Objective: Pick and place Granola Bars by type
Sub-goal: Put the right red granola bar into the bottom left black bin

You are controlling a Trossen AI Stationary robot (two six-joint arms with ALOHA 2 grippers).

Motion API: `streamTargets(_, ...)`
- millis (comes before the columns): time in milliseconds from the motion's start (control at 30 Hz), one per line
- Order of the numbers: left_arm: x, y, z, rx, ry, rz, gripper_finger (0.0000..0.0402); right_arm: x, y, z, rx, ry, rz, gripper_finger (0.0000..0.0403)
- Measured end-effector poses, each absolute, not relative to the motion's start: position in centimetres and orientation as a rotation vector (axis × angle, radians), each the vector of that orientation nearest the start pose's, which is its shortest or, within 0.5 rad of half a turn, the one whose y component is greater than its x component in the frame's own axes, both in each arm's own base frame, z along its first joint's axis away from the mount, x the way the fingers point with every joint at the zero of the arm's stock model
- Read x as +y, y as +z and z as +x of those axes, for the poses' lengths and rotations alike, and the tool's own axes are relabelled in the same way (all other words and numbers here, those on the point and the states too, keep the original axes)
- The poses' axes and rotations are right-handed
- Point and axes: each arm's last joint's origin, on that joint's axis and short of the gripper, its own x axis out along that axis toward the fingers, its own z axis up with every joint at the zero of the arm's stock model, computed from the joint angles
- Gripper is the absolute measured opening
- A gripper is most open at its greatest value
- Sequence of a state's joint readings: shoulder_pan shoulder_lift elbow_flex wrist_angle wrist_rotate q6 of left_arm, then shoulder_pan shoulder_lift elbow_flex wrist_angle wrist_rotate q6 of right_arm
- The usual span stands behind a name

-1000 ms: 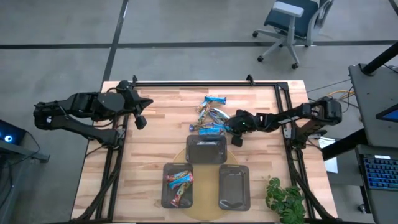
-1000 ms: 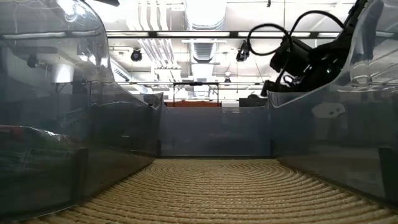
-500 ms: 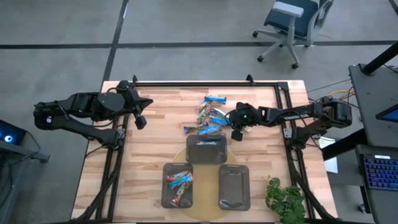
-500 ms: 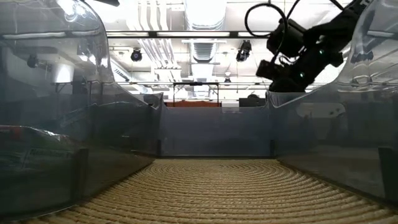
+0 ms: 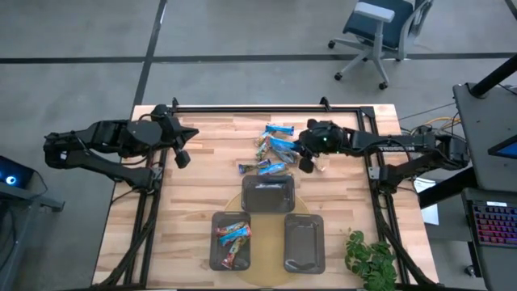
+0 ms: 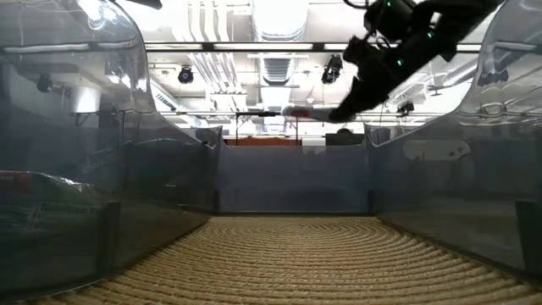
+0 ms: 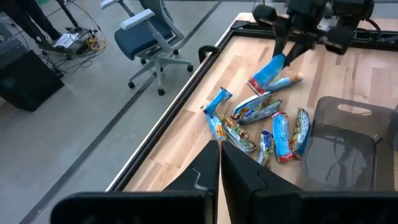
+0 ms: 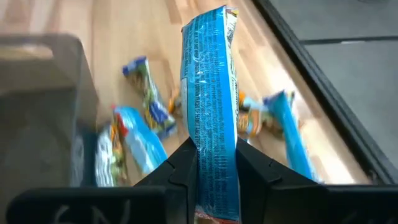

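Observation:
Several granola bars (image 5: 271,150), mostly blue, lie in a loose pile on the wooden table, at its middle toward the far edge; the left wrist view shows the pile (image 7: 264,121) too. My right gripper (image 5: 307,164) hangs just to the pile's right, shut on one blue bar (image 8: 208,87). My left gripper (image 5: 184,158) waits shut above the table's left edge, its fingers (image 7: 219,155) touching nothing. My right gripper pinches the blue bar between its two fingers (image 8: 180,168) at one end (image 8: 209,146), on the wrapper's flat faces. The fingers slant down from the table's right side. The bar juts out beyond the fingertips and hangs tilted, clear of the table (image 7: 268,71).
Three dark grey trays stand on a round woven mat near the front: one in the middle (image 5: 268,194), one front left (image 5: 231,240) holding a few bars, one front right (image 5: 304,242). A potted plant (image 5: 370,260) stands at the near right corner. Black rails frame the table.
My right gripper has risen from the table beside the pile and gone a little toward the far edge, tipping less steeply down. The blue bar has come up with it and is lifted clear.

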State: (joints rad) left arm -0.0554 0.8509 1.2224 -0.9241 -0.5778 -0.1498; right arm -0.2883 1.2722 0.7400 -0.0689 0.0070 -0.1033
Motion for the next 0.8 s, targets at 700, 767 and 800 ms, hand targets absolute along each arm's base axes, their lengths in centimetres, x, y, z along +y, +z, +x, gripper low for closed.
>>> streamTargets(700,0.8,40.0,11.1,0.498,0.464,0.028,0.0,-3.6,31.1,28.1,0.409,0.021,0.057,0.0065)
streamTargets(767,0.8,40.1,10.9,0.491,0.465,0.026,0.0,-3.1,31.1,28.2,0.407,0.04,0.06,0.0065)
streamTargets(800,0.8,40.1,10.8,0.489,0.465,0.025,0.0,-2.7,31.1,28.2,0.407,0.052,0.058,0.0065)
